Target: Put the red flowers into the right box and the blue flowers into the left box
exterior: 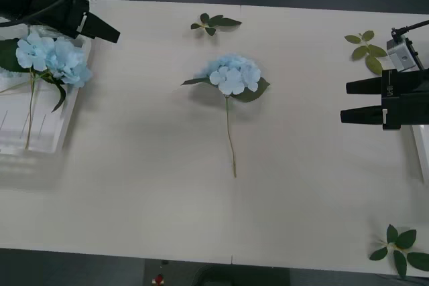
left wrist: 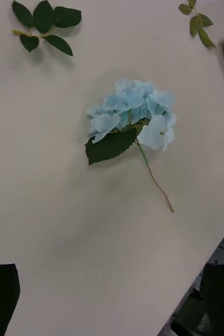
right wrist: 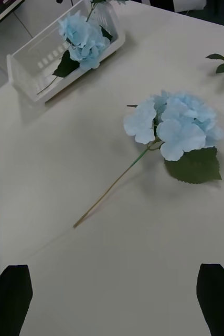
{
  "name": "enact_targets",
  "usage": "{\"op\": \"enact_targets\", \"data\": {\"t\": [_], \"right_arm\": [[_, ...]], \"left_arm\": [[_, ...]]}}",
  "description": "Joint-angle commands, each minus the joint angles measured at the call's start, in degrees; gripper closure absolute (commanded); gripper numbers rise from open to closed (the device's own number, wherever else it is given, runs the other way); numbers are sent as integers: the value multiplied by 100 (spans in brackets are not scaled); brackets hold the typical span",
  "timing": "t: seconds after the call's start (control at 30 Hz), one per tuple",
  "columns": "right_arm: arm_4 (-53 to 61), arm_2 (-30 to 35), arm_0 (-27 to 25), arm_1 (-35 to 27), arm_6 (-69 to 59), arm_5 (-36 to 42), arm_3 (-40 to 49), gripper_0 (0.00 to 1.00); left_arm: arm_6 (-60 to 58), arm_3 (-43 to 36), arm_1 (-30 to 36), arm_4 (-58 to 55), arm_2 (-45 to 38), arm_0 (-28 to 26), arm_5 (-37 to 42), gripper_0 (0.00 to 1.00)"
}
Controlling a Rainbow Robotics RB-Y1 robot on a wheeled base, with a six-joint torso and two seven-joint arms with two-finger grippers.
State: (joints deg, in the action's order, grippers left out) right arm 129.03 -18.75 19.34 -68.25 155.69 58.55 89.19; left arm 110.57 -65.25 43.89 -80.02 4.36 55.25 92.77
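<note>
- Cream, smooth-topped desk (exterior: 134, 192) fills the front view, its far and near edges meeting dark floor.
- White latticed plastic left box (exterior: 64, 132) sits at the desk's left edge, partly cut off by the frame; the pale-blue hydrangea clusters (exterior: 50, 58) lie in it, heads toward the far end, stems running back toward the near end.
- Black right claw (exterior: 355, 102) hovers at the desk's right side, its two fingers apart and pointing toward the middle; its wrist view shows both black fingertips (right wrist: 9, 299) at the corners with bare desk between.
- Black left claw (exterior: 100, 28) is above the far end of the left box; one fingertip (left wrist: 1, 289) shows clearly, the other is faint against the dark floor, and its fingers are wide apart.
- One loose pale-blue hydrangea flower (exterior: 231, 75) lies mid-desk, well apart from both claws, stem toward the near edge.
- White strip of the right box (exterior: 422, 149) is barely visible at the right edge.
- Small green leaf sprigs (exterior: 214, 23) are scattered near the far edge and the right corners.
</note>
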Motion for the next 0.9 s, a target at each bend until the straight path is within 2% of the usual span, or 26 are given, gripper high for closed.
{"op": "enact_targets", "data": {"t": [0.03,0.2,0.5,0.73,0.9], "right_arm": [[26,20,97,-13,-69,17,20,9],[26,20,97,-13,-69,17,20,9],[26,20,97,-13,-69,17,20,9],[26,20,97,-13,-69,17,20,9],[26,20,97,-13,-69,17,20,8]], "left_arm": [[-290,-374,111,-330,741,117,-708,0],[-325,-813,59,-383,1286,21,-1191,0],[96,-1710,-91,153,1374,-32,-638,0],[-659,-840,-240,-866,1383,-41,-295,0],[-1767,-400,-389,-857,1374,-41,-260,0]]}}
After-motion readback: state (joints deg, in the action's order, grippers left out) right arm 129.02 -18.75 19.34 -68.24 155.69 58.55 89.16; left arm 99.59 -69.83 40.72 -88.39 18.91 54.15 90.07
